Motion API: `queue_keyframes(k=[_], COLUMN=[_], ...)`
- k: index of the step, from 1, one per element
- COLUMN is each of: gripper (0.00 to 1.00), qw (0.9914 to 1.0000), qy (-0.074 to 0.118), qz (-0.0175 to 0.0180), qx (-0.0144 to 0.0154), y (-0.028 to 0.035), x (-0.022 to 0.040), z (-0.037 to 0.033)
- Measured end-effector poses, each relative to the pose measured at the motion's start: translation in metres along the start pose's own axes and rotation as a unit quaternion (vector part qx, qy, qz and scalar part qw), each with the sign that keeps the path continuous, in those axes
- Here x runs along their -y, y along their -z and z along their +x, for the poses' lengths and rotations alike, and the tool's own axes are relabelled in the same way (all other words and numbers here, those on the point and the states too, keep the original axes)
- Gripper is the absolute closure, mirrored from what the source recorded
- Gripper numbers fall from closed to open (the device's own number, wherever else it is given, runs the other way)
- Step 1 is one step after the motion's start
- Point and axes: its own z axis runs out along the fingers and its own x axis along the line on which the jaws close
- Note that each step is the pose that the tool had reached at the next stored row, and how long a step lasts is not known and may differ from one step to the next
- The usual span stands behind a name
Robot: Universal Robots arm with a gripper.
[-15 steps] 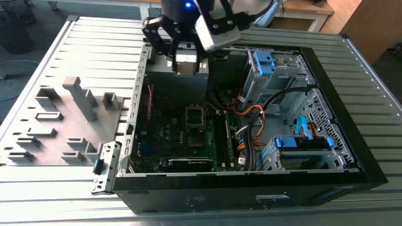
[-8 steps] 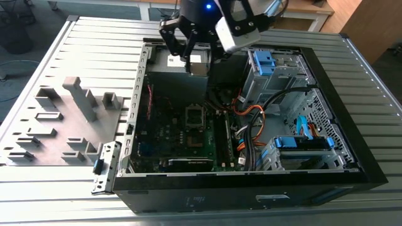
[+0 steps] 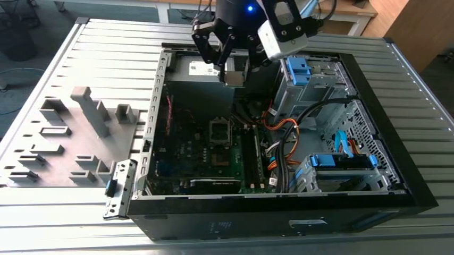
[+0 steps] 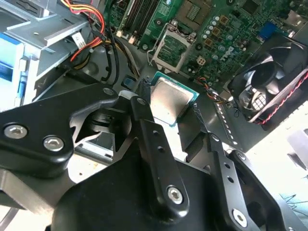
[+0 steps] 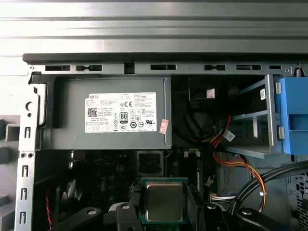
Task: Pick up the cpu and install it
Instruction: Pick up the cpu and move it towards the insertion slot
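The cpu (image 3: pixel 233 78), a thin square chip with a silvery top and green rim, hangs in the air above the far end of the open computer case (image 3: pixel 397 175). My gripper (image 3: pixel 232 73) is shut on it, one black finger on each side. In both wrist views the cpu (image 4: pixel 169 98) (image 5: pixel 164 201) sits flat between the fingers (image 4: pixel 144 103). The silver-framed socket (image 3: pixel 220 130) (image 4: pixel 171 45) lies on the green motherboard below, toward the near side of the case, with its frame open.
A grey power supply (image 5: pixel 110 113) fills the far corner of the case beside the cpu. Blue drive brackets (image 3: pixel 298 69) and orange cables (image 3: pixel 284 125) are on the exterior view's right. A black fan (image 4: pixel 269 82) stands by the socket. A grey fixture tray (image 3: pixel 71 133) lies left of the case.
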Motion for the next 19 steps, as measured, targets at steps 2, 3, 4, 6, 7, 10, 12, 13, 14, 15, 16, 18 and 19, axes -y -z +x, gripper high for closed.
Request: queue_keyframes(k=[2, 3, 4, 6, 7, 10, 12, 13, 14, 15, 16, 18, 19], gripper=[0.53, 0.53, 0.53, 0.53, 0.53, 0.53, 0.53, 0.53, 0.53, 0.53, 0.53, 0.53, 0.53], qw=[1.00000, 1.00000, 1.00000, 1.00000, 1.00000, 1.00000, 1.00000, 1.00000, 1.00000, 1.00000, 1.00000, 1.00000, 1.00000], qy=[0.000, 0.000, 0.000, 0.000, 0.000, 0.000, 0.000, 0.000, 0.000, 0.000, 0.000, 0.000, 0.000], qz=[0.0000, 0.0000, 0.0000, 0.0000, 0.0000, 0.0000, 0.0001, 0.0000, 0.0000, 0.0000, 0.0000, 0.0000, 0.0000], qx=[0.0000, 0.0000, 0.0000, 0.0000, 0.0000, 0.0000, 0.0000, 0.0000, 0.0000, 0.0000, 0.0000, 0.0000, 0.0000], y=[0.0000, 0.0000, 0.0000, 0.0000, 0.0000, 0.0001, 0.0002, 0.0003, 0.0004, 0.0005, 0.0006, 0.0009, 0.0010], x=[-0.0001, -0.0001, -0.0001, -0.0001, -0.0001, 0.0005, 0.0017, 0.0027, 0.0037, 0.0048, 0.0060, 0.0084, 0.0097], z=[-0.0001, -0.0001, -0.0002, -0.0002, -0.0002, -0.0003, -0.0003, -0.0003, -0.0003, -0.0003, -0.0004, -0.0004, -0.0005])
